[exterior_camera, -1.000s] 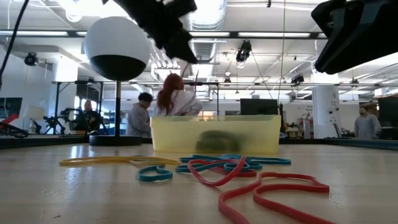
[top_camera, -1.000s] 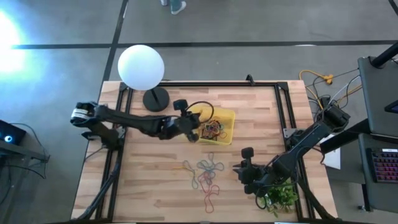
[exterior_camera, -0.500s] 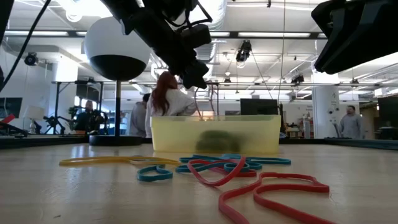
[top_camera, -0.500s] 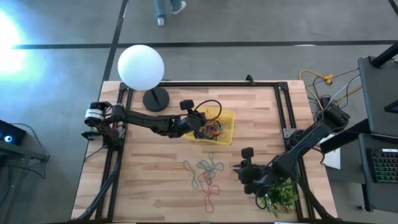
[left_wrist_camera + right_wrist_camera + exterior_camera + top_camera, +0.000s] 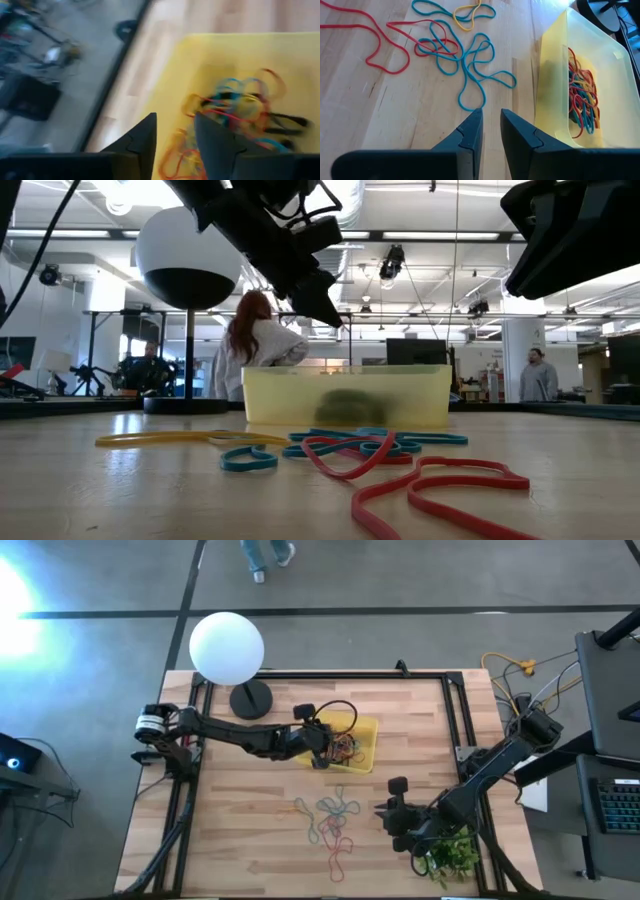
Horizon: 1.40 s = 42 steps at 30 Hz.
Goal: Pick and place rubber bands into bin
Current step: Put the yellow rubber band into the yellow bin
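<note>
Wood table [image 5: 240,830] under me, lamp [image 5: 227,648] at far left corner. My left gripper [image 5: 322,746] hangs over the yellow bin [image 5: 366,727], fingers [image 5: 142,139] a small gap apart, nothing in them. Bin holds a tangle of rubber bands [image 5: 240,107]. More loose bands [image 5: 330,820] lie on the wood btwn bin & near edge. My right gripper [image 5: 385,816] waits just beside the plant [image 5: 450,855], fingers [image 5: 520,136] slightly apart, empty.

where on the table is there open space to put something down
Bare wood lies between the lamp base and the table's near-left corner, and right of the bin up to the rail. Crowded: the loose rubber bands centre-front, the left claw over the bin, the right claw by the plant.
</note>
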### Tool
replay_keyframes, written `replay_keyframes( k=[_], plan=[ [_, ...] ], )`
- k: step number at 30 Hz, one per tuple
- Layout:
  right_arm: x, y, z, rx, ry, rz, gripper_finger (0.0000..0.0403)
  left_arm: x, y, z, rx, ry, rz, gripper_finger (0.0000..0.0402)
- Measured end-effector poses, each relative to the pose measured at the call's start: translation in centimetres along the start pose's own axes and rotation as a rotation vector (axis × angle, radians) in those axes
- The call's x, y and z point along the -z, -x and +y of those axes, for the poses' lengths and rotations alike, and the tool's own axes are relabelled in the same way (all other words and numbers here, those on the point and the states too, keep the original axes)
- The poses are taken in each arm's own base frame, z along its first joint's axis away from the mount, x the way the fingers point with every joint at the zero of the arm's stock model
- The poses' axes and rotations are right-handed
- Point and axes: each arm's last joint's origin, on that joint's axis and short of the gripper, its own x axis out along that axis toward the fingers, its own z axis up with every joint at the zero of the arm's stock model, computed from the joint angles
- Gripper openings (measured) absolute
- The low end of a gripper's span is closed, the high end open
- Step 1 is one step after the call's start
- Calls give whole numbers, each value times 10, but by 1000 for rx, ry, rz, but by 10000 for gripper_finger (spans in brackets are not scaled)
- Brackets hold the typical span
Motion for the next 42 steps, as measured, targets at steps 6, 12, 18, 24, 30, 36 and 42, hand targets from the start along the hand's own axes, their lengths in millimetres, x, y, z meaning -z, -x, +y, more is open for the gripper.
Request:
replay_keyframes(
  k=[6, 12, 18, 24, 30, 36, 42],
  plan=[
    [3, -1, 0, 2, 7, 8, 57, 4, 19, -8, 259, 13, 85, 128],
    [10, -4, 0, 8, 19, 24, 57, 17, 57, -27, 357, 1, 241, 127],
    [10, -4, 0, 8, 15, 22, 57, 24, 93, -61, 444, 3, 249, 127],
    [7, -4, 0, 4, 14, 6, 57, 36, 107, -87, 511, 13, 311, 127],
    [7, -4, 0, 3, 16, 3, 57, 43, 103, -99, 566, 40, 377, 127],
    [7, -4, 0, 3, 16, 3, 57, 56, 91, -113, 572, 29, 456, 127],
    [7, -5, 0, 3, 16, 4, 57, 69, 79, -126, 571, 39, 536, 127]
  ],
)
